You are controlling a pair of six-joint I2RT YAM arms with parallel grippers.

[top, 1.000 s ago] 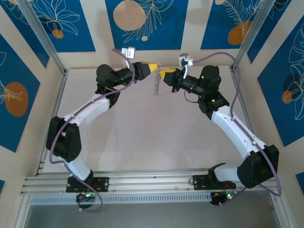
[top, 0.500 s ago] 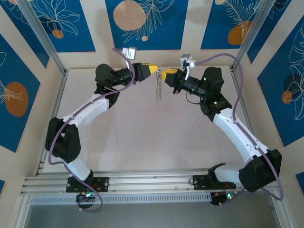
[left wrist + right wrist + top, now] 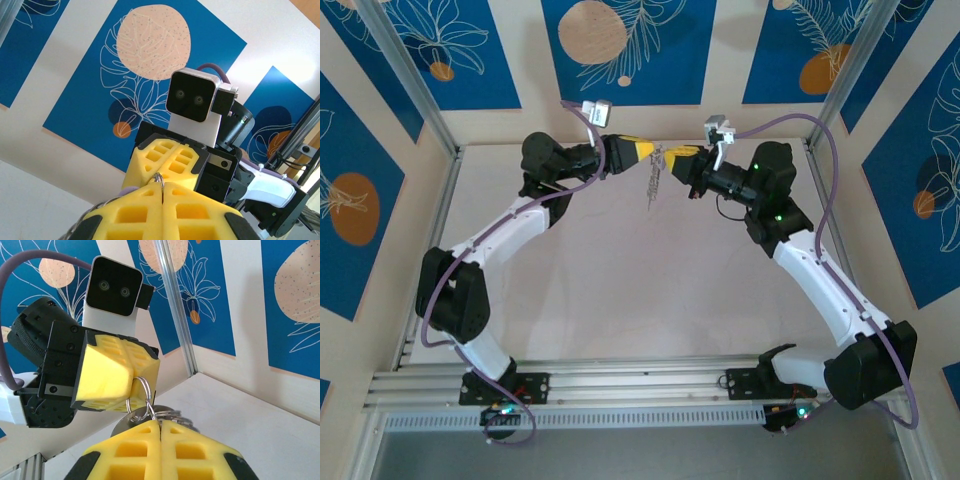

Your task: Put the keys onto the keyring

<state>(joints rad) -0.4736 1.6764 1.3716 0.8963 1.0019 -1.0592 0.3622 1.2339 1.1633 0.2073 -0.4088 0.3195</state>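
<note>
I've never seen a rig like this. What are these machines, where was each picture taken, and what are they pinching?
These are two robot arms bolted to the near edge of a table. Each ends in a yellow two-finger clamp: the left gripper and the right gripper. One picture looks down from above. The other two come from a camera on each wrist, showing its own gripper at the bottom and the other facing it. The grippers meet tip to tip, both shut on a thin metal keyring. A silvery bunch dangles below it; single keys are too small to tell.

Silvery keyring (image 3: pixel 142 390), blue leaf-patterned walls (image 3: pixel 630 70)
</note>
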